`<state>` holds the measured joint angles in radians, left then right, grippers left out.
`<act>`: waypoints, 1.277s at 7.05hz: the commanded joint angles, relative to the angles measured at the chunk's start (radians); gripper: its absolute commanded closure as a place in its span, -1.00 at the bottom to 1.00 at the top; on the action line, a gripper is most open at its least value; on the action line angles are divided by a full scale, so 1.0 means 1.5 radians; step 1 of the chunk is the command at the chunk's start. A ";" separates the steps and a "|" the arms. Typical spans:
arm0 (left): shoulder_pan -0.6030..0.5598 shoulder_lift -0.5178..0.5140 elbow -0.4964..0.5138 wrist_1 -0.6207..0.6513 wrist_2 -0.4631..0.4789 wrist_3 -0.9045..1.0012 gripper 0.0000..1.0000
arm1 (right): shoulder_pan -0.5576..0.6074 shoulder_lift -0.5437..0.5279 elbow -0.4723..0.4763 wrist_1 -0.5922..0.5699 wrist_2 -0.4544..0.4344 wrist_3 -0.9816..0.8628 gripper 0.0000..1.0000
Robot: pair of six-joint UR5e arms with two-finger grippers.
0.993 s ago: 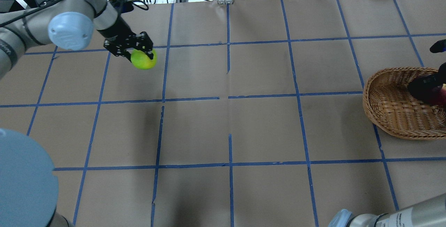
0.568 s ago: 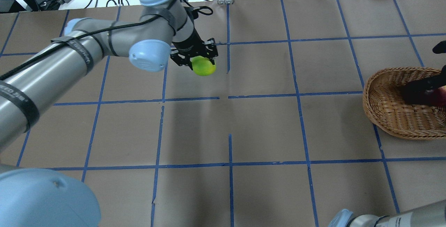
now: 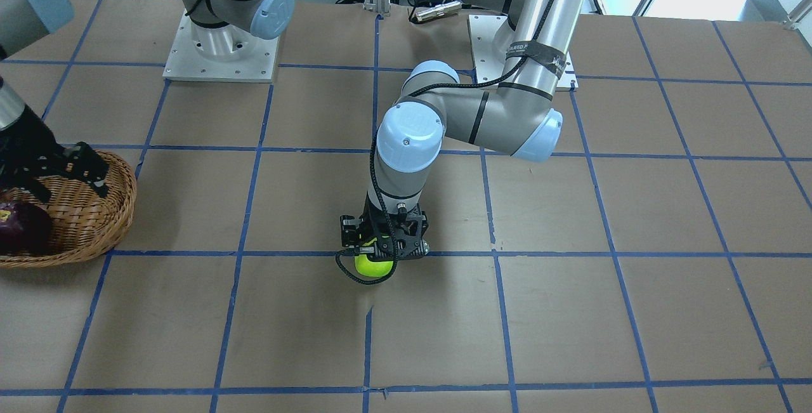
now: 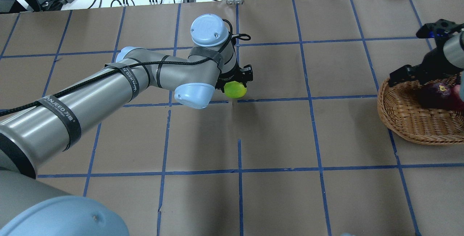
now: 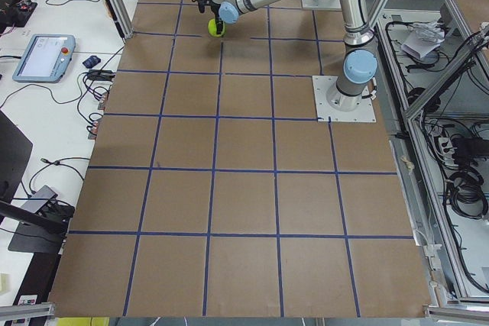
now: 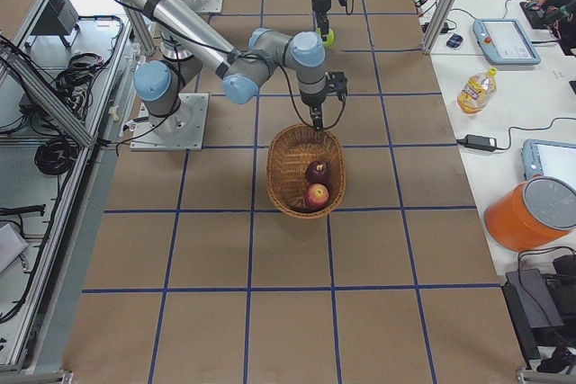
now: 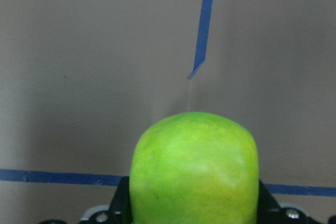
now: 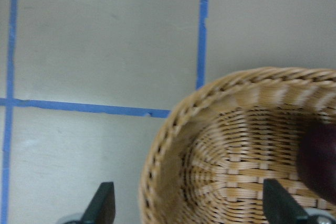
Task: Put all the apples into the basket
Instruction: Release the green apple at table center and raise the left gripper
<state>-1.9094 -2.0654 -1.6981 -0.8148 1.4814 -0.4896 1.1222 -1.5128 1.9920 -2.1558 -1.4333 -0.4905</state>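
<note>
In the basket [image 6: 281, 168], the red apple [image 6: 317, 196] and the maroon apple [image 6: 316, 171] are seen side by side. The right gripper [image 8: 191, 205] is held wide apart, empty, above the rim. Farther off, the green apple [image 3: 373, 267] is clamped by the left gripper [image 3: 379, 253] over mid-table.

Brown table [image 4: 275, 134] with blue tape grid, wicker basket [image 4: 398, 116] resting on it
</note>
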 commanded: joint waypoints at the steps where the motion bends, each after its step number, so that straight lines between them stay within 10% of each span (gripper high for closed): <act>1: 0.006 0.016 -0.007 0.004 -0.007 0.004 -1.00 | 0.163 -0.003 0.001 -0.005 -0.018 0.254 -1.00; 5: 0.196 0.172 0.042 -0.243 -0.058 0.257 -1.00 | 0.399 0.102 -0.019 -0.146 -0.036 0.538 -1.00; 9: 0.230 0.366 0.067 -0.460 0.021 0.359 -1.00 | 0.553 0.266 -0.182 -0.155 -0.095 0.688 -1.00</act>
<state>-1.5700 -1.5934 -1.5931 -1.4315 1.4953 0.0238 1.8887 -1.1957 1.7949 -2.3897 -1.5264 0.5020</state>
